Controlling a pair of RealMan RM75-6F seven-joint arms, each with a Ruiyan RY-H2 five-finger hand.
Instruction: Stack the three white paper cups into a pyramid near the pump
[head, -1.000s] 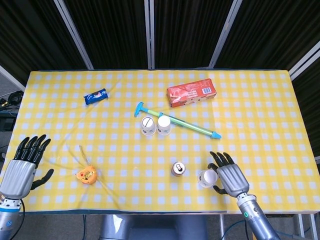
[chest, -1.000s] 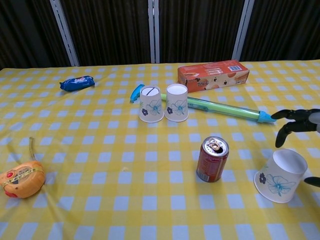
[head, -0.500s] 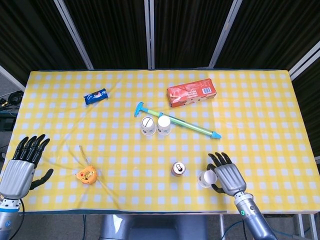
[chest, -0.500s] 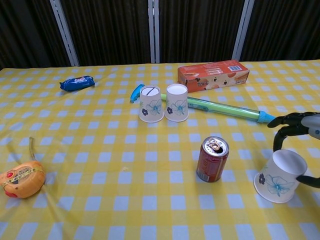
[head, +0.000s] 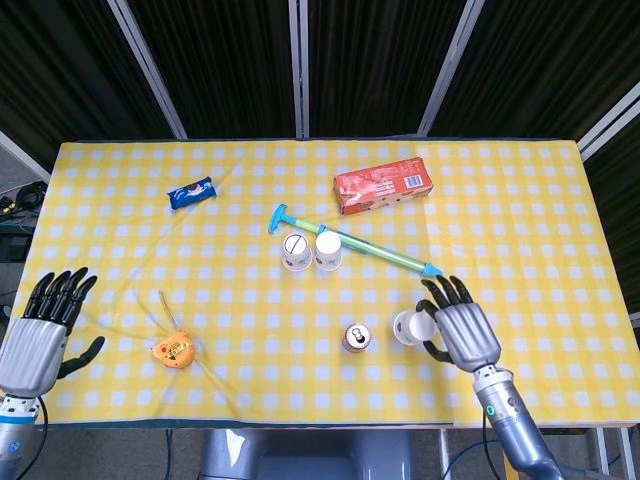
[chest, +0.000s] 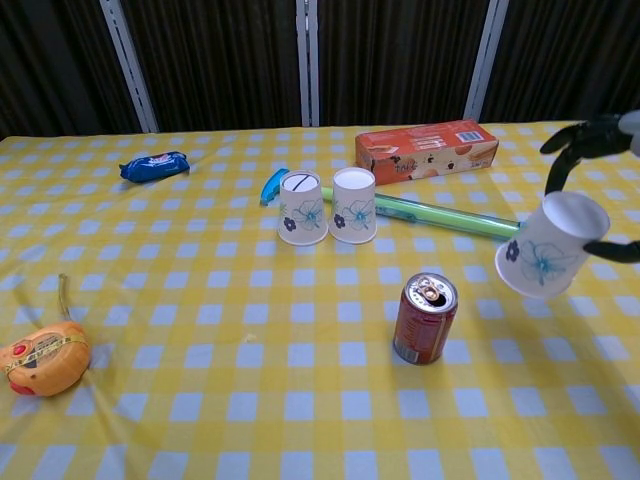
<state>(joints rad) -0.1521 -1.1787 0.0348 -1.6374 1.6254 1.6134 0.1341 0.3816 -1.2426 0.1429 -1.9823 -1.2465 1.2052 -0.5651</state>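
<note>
right hand (head: 458, 330) grips third cup (chest: 546, 246), tilted, clear of table (chest: 200, 300) so it can pass over can (chest: 424, 318) | base cups (chest: 327, 207) upside down, touching, by pump (chest: 440, 214): your target | left hand (head: 42, 327) idle, fingers apart, holding nothing

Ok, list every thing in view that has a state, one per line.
Held paper cup: tilted, lifted off the table in the right hand.
Two paper cups: upside down, side by side against the pump.
Soda can: upright, opened.
Red carton: lying flat, closed.
Left hand: empty, fingers apart.
</note>
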